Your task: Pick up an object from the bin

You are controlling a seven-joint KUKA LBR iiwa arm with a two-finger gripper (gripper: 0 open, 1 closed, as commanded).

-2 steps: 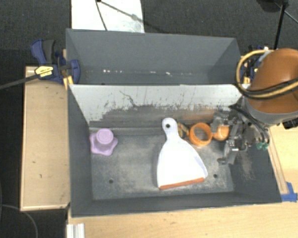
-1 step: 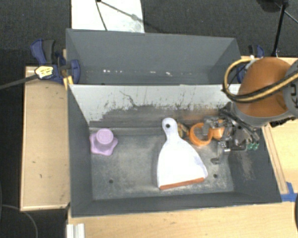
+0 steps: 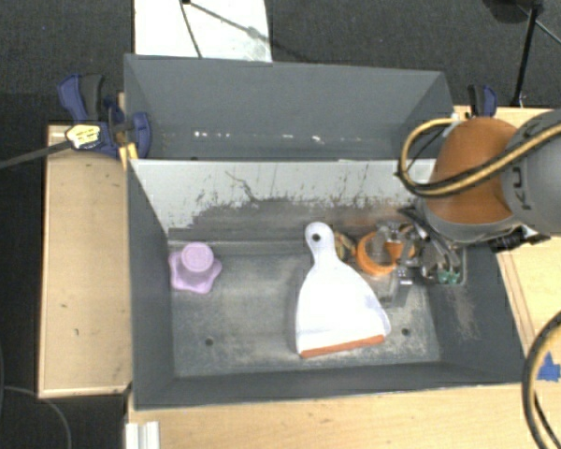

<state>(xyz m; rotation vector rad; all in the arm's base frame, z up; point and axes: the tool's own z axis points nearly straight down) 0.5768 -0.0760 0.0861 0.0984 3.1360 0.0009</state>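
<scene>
The robot's hand (image 3: 404,267) hangs low in the grey bin (image 3: 262,110), just right of the white dustpan (image 3: 337,311) and beside a small orange thing (image 3: 372,253). Whether the hand is apart or together cannot be told. A small purple piece (image 3: 194,267) lies well left of the dustpan.

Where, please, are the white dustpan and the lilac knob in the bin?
white dustpan (image 3: 335,307), camera view, middle of its scoop.
lilac knob (image 3: 195,268), camera view, its top face.
</scene>
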